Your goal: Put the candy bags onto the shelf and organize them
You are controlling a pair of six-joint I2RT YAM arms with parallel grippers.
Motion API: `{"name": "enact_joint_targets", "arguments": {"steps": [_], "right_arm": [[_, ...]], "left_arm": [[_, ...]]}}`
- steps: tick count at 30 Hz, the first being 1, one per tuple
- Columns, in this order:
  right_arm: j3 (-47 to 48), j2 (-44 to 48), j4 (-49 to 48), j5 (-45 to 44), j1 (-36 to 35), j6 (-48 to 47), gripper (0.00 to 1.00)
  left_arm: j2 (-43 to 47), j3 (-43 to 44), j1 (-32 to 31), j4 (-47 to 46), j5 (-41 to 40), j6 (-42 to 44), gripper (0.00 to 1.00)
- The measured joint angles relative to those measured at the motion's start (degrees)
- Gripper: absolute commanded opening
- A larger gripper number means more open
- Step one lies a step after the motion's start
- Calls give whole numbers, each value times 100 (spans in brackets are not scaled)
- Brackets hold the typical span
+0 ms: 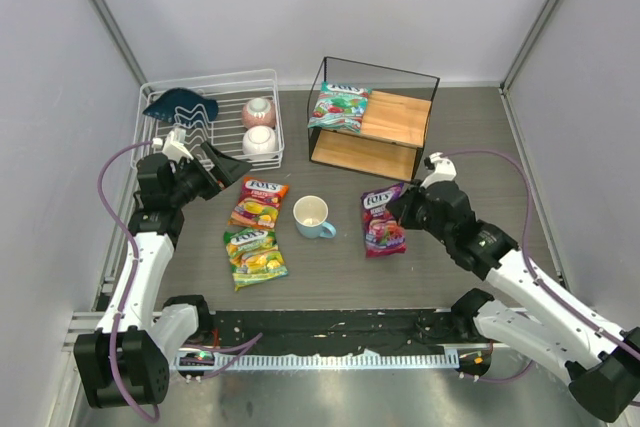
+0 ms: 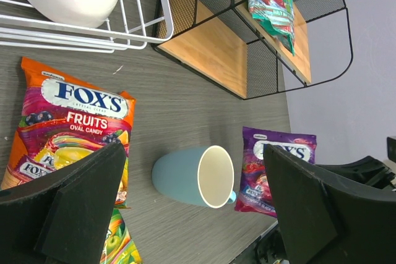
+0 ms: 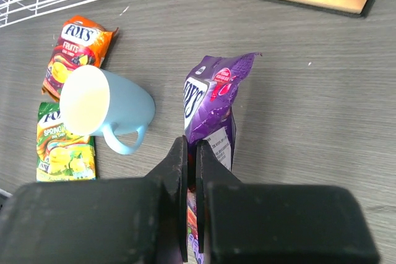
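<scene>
Top external view: the shelf point(image 1: 376, 115) stands at upper centre-right of the frame, with the teal-green bag point(image 1: 339, 107) lying on the left end of its upper board. Of the other 3 bags, 2 lie on the table below it and the purple one is held up off the table. The orange-red bag point(image 1: 259, 201) is left of centre, and the yellow-green bag point(image 1: 254, 255) is just below it. The purple bag point(image 1: 383, 219) is right of centre, and a blue mug point(image 1: 312, 217) stands between it and the orange-red one.

The right gripper point(image 1: 402, 209) sits at the purple bag's right edge. In the right wrist view its 2 fingers are pinched almost together on that bag's near end, and the packet buckles upward.

The left gripper point(image 1: 236, 169), at left-centre beside the white wire dish rack point(image 1: 215, 97), has its jaws spread wide and holds nothing.
</scene>
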State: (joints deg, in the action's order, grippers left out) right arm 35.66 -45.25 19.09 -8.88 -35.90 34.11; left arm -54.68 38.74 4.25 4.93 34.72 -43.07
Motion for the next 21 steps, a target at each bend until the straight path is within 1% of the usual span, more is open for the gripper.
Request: {"name": "enact_joint_targets", "arguments": {"steps": [5,9,17,21], "right_arm": [[645,-13,468,-160,0,-210,1],[1488,-223,686,-297,0,-396,1],[3191,-1123,758,-815,9,-750,1],[3906,-1755,772,-933,295,-874,1]], "left_arm": [[-11,0,2,2,0,0,100],[-24,0,2,2,2,0,100],[-35,-2,0,0,9,-7,100],[-37,-2,0,-9,39,-17,100]]}}
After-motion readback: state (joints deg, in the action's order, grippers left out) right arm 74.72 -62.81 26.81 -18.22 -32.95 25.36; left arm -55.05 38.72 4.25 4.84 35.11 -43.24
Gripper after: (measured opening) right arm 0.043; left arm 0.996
